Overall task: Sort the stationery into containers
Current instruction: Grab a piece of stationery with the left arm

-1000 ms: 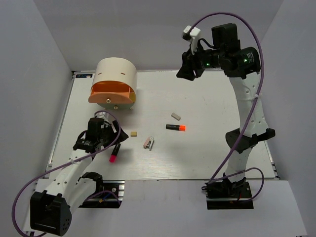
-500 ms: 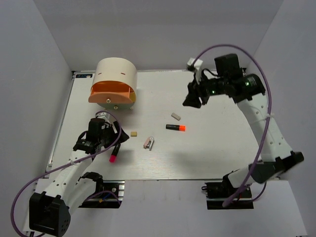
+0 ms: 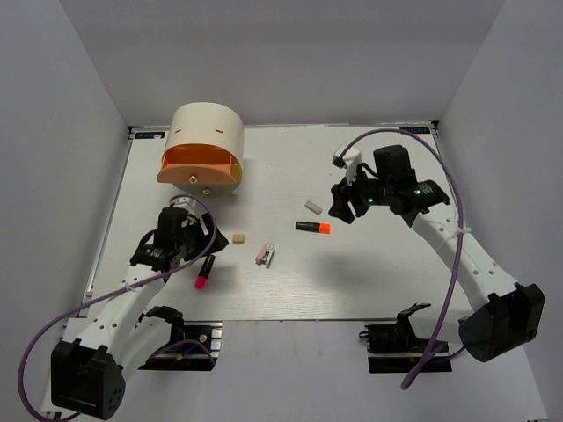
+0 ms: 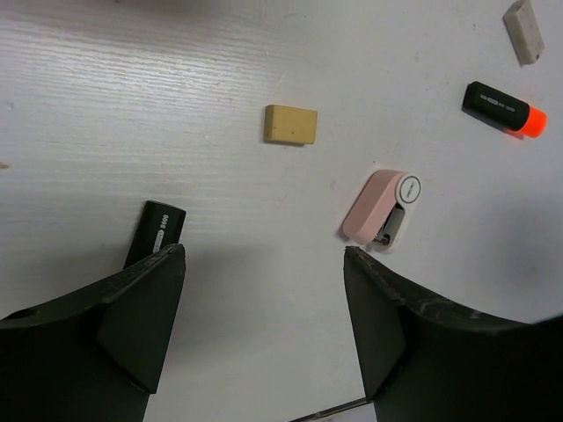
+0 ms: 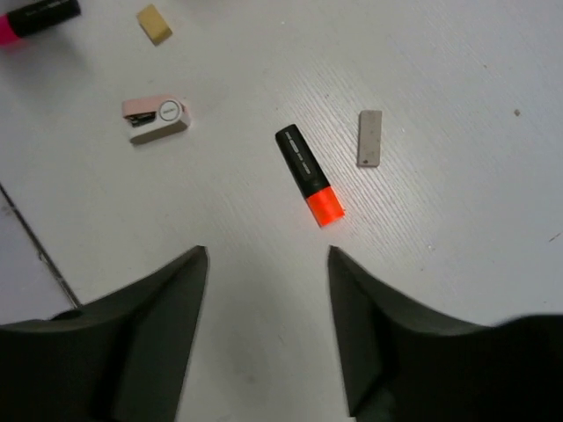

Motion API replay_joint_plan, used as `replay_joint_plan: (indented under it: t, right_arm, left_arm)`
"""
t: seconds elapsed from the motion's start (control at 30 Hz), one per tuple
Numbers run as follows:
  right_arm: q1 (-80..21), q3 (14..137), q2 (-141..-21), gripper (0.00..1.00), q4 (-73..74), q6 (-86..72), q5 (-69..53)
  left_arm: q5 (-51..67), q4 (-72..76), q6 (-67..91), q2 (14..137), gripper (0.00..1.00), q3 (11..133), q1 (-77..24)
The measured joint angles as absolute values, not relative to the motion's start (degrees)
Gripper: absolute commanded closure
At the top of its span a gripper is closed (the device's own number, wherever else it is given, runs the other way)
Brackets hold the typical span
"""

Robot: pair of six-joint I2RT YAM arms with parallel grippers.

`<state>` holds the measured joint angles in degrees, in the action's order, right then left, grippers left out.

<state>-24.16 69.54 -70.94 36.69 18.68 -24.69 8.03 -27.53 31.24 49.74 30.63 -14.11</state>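
Right wrist view looks down past the right end effector point(image 5: 266, 255), whose two dark fingers stand well apart with nothing between them but bare white surface point(image 3: 387, 272). Just ahead of the fingertips, and nearly in line with the gap, lies the short black marker with an orange cap point(image 5: 310, 176), cap end nearest. I take it to be the piece this arm is going for. It lies only a little askew to the gap, so a slight wrist turn should let the fingers close squarely across the black barrel rather than the slippery cap. The flat grey eraser point(image 5: 370, 138) rests just beside the marker, apart from it, so the finger on that side should drop between the two without nudging it. Further ahead are the pinkish-white clip point(image 5: 156, 119), the tan eraser point(image 5: 154, 24) and the pink-capped marker point(image 5: 35, 18). Over there the left end effector point(image 4: 264, 255) is also spread wide and empty, that pink-capped marker lying on the table below one of its raised fingers. The cream cylindrical box with orange and yellow tiers point(image 3: 207, 145) stands well away from the right end effector, so a firm mid-barrel hold matters for the carry.
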Motion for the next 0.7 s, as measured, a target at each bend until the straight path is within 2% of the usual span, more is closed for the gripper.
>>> replay_joint_plan:
  t: [0.03, 0.13, 0.2, 0.23, 0.37, 0.7]
  right_arm:
    - [-24.03, 67.46, -70.72, 0.3, 35.24, 18.61, -24.03]
    - [-23.66, 62.19, -70.52, 0.3, 31.48, 18.63, -22.44]
    - [-23.27, 59.55, -70.52, 0.32, 29.67, 18.41, -21.82]
    - [-23.09, 58.57, -70.52, 0.37, 28.95, 18.13, -21.65]
    - [-22.44, 57.08, -70.46, 0.41, 26.22, 16.67, -21.45]
    - [-21.3, 55.37, -70.24, 0.4, 20.45, 13.39, -22.09]
  left_arm:
    - [7.66, -27.7, 30.96, 50.17, 0.18, 31.03, -14.11]
    - [5.93, -28.42, 30.0, 52.95, 0.18, 32.95, -14.15]
    - [4.45, -28.6, 29.3, 55.64, 0.19, 34.39, -14.39]
    - [3.75, -28.93, 29.06, 56.99, 0.19, 35.11, -14.5]
    - [0.62, -31.16, 28.01, 61.17, 0.23, 37.3, -15.18]
    - [-3.9, -38.74, 29.89, 65.21, 0.28, 39.31, -18.41]
